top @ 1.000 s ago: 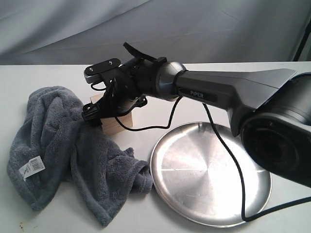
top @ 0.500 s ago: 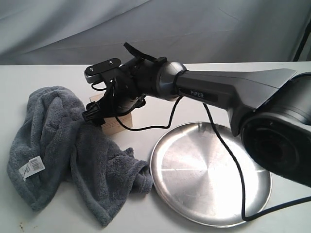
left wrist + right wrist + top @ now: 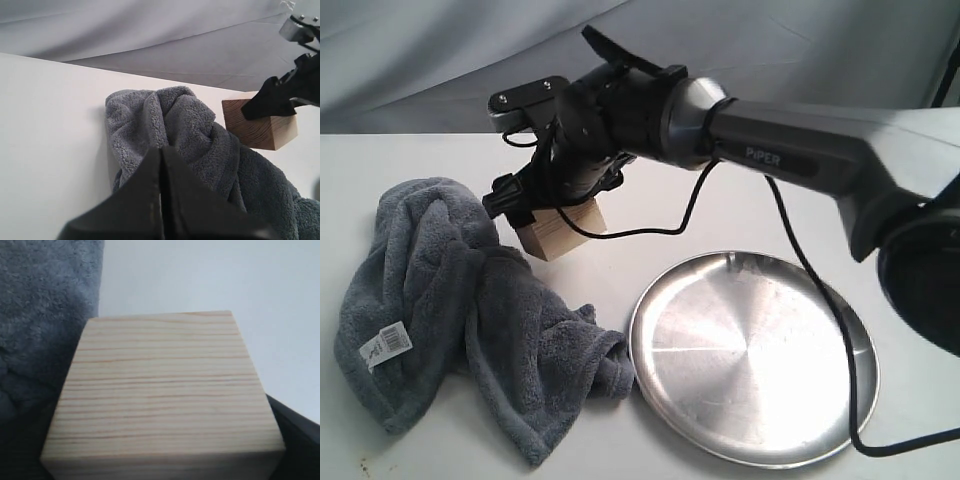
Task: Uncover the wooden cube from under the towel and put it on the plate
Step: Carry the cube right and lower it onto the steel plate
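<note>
My right tool (image 3: 552, 197), pinching wooden cube (image 3: 558, 230), has just lifted it tilted off bench (image 3: 380, 160), left of centre. Next: carry to plate (image 3: 750, 360), lower right.

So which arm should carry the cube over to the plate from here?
Right. The right gripper is clamped on the wooden cube, and the plate lies on that arm's side. The left gripper is shut and empty, facing the towel, with no hold on the cube.

White table (image 3: 410, 155), grey towel (image 3: 450, 300), silver plate (image 3: 750, 360)
</note>
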